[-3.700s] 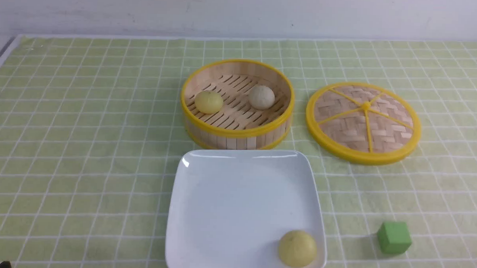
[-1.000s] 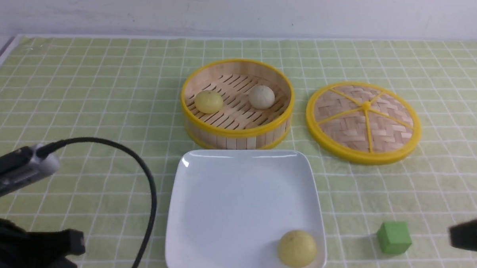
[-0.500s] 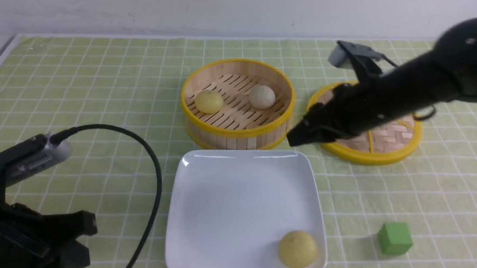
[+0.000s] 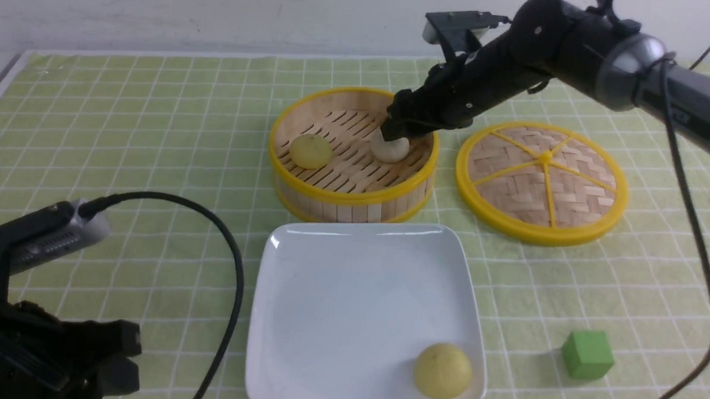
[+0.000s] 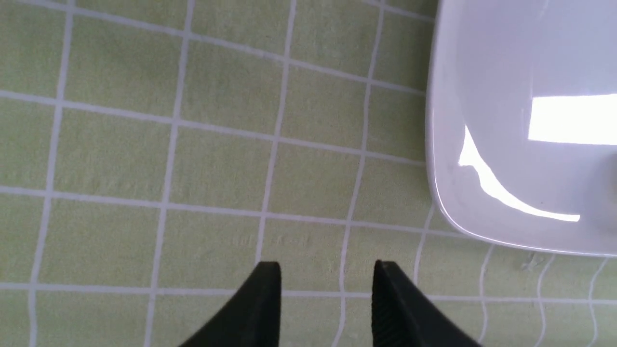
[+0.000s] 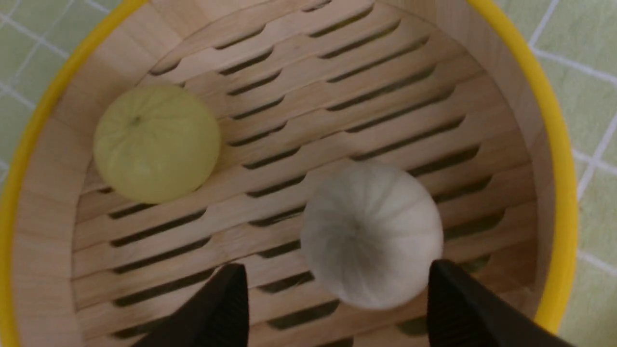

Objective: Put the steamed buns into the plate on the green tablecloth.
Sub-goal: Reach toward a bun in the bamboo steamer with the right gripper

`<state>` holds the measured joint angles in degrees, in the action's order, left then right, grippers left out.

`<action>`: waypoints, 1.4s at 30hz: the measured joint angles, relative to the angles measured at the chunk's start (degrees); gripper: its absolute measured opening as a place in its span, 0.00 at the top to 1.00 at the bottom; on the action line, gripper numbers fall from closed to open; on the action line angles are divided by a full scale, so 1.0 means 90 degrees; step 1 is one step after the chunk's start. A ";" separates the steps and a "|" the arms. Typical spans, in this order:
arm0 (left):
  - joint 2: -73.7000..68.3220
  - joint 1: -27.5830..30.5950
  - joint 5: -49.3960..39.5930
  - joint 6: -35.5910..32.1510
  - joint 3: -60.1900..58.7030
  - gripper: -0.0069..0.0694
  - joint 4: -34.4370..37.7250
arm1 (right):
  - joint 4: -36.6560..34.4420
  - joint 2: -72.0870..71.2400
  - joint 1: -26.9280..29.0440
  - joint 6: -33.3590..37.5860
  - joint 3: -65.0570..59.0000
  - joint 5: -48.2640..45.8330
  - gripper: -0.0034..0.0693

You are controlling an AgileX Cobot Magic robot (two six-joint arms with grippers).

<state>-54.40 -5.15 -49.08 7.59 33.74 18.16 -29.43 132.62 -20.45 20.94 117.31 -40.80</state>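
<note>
Two steamed buns lie in the bamboo steamer: a pale yellow one (image 4: pixel 310 151) (image 6: pixel 156 143) and an off-white one (image 4: pixel 390 150) (image 6: pixel 371 231). A second pale yellow bun (image 4: pixel 442 371) rests in the near right corner of the white square plate (image 4: pixel 327 305) on the green tablecloth (image 4: pixel 127 126). My right gripper (image 4: pixel 396 130) (image 6: pixel 336 267) hangs open just above the off-white bun, a finger on each side, not gripping it. At the near left, my left gripper (image 4: pixel 126 357) (image 5: pixel 327 264) stands open and empty over the cloth, beside the plate's rim (image 5: pixel 436 193).
The round yellow-rimmed steamer (image 4: pixel 350 193) stands just behind the plate. Its woven lid (image 4: pixel 541 182) lies flat to the right. A green cube (image 4: pixel 586 353) sits right of the plate. The left arm's black cable (image 4: pixel 231 278) loops beside the plate's left edge.
My right arm swung from the near right, across the lid, to over the steamer, and its jaws opened. The left gripper's jaws opened too; that arm crept slightly forward.
</note>
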 joint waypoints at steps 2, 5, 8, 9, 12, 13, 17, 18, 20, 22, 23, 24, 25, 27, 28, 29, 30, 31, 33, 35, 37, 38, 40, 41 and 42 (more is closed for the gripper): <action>0.0000 0.0000 0.0003 0.0000 0.0000 0.52 0.0000 | 0.0046 0.0219 -0.0064 0.0145 0.0010 0.0117 0.32; 0.0000 0.0000 0.0008 0.0000 0.0000 0.52 0.0007 | 0.0059 0.0301 -0.0127 0.0188 0.0010 0.0137 0.48; 0.0000 0.0000 0.0008 0.0000 0.0000 0.52 0.0007 | 0.0097 0.0161 -0.0127 0.0188 0.0010 -0.0153 0.78; 0.0000 0.0000 0.0008 0.0000 0.0000 0.52 0.0007 | 0.0157 -0.0034 -0.0127 0.0188 0.0010 -0.0448 0.89; 0.0000 0.0000 0.0010 0.0000 0.0000 0.52 0.0001 | 0.0282 -0.0444 -0.0127 0.0188 -0.0002 -0.0897 0.96; 0.0000 0.0000 0.0024 0.0000 0.0000 0.52 0.0001 | 0.0384 -0.0944 -0.0127 0.0188 -0.0002 -0.1361 0.97; -0.0005 0.0000 0.0038 0.0000 0.0000 0.52 0.0001 | 0.0426 -0.2165 -0.0127 0.0109 -0.0119 -0.2456 0.95; -0.0005 0.0000 0.0038 0.0000 0.0000 0.52 0.0001 | 0.0394 -0.2410 -0.0127 0.0101 -0.0270 -0.2672 0.95; -0.0005 0.0000 0.0045 0.0000 0.0000 0.52 0.0001 | 0.0369 -0.2683 -0.0164 0.0106 -0.0649 -0.2756 0.95; -0.0005 0.0000 0.0045 0.0000 0.0000 0.52 0.0001 | 0.0376 -0.2698 -0.0229 0.0147 -0.1084 -0.2398 0.95; -0.0005 0.0000 0.0045 0.0000 0.0000 0.52 0.0001 | 0.0376 -0.2673 -0.0236 0.0147 -0.1160 -0.2272 0.95; -0.0005 0.0000 0.0037 0.0000 0.0000 0.52 0.0001 | 0.0382 -0.2548 -0.0258 0.0139 -0.1349 -0.1837 0.94; -0.0005 0.0000 0.0025 0.0000 0.0000 0.52 0.0001 | 0.0393 -0.2351 -0.0256 0.0081 -0.1465 -0.1292 0.92; -0.0005 0.0000 0.0019 0.0000 0.0000 0.52 0.0001 | 0.0400 -0.2195 -0.0256 -0.0051 -0.1479 -0.0854 0.90; -0.0005 0.0000 0.0011 0.0000 0.0000 0.52 0.0001 | 0.0407 -0.1944 -0.0256 -0.0197 -0.1467 -0.0416 0.86; -0.0005 0.0000 0.0011 0.0000 0.0000 0.52 0.0001 | 0.0407 -0.1881 -0.0256 -0.0223 -0.1435 -0.0326 0.84; -0.0012 0.0000 0.0011 0.0000 0.0000 0.52 0.0001 | 0.0407 -0.1646 -0.0256 -0.0298 -0.1303 -0.0076 0.77; -0.0012 0.0000 0.0011 0.0000 0.0000 0.52 0.0001 | 0.0401 -0.1464 -0.0256 -0.0330 -0.1168 0.0055 0.72; -0.0012 0.0000 0.0011 0.0000 0.0000 0.52 0.0001 | 0.0401 -0.1031 -0.0256 -0.0359 -0.0836 0.0236 0.59; -0.0012 0.0000 0.0011 0.0000 0.0000 0.52 0.0001 | 0.0454 -0.0783 -0.0256 -0.0359 -0.0584 0.0290 0.50; -0.0012 0.0000 0.0011 0.0000 0.0000 0.52 0.0001 | 0.0658 -0.0267 -0.0256 -0.0378 -0.0163 0.0337 0.36; -0.0012 0.0000 0.0018 0.0000 0.0000 0.52 0.0001 | 0.0720 -0.0122 -0.0249 -0.0383 -0.0057 0.0344 0.32; -0.0012 0.0000 0.0024 0.0000 0.0000 0.52 0.0001 | 0.0787 0.0198 -0.0236 -0.0420 0.0147 0.0357 0.25; -0.0012 0.0000 0.0024 0.0000 0.0000 0.52 0.0001 | 0.0818 0.0321 -0.0228 -0.0429 0.0204 0.0364 0.24; -0.0012 0.0000 0.0024 0.0000 0.0000 0.52 0.0001 | 0.0824 0.0401 -0.0223 -0.0429 0.0231 0.0393 0.23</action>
<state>-54.50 -5.15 -48.86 7.59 33.74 18.17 -22.01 136.22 -22.45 17.07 119.39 -37.26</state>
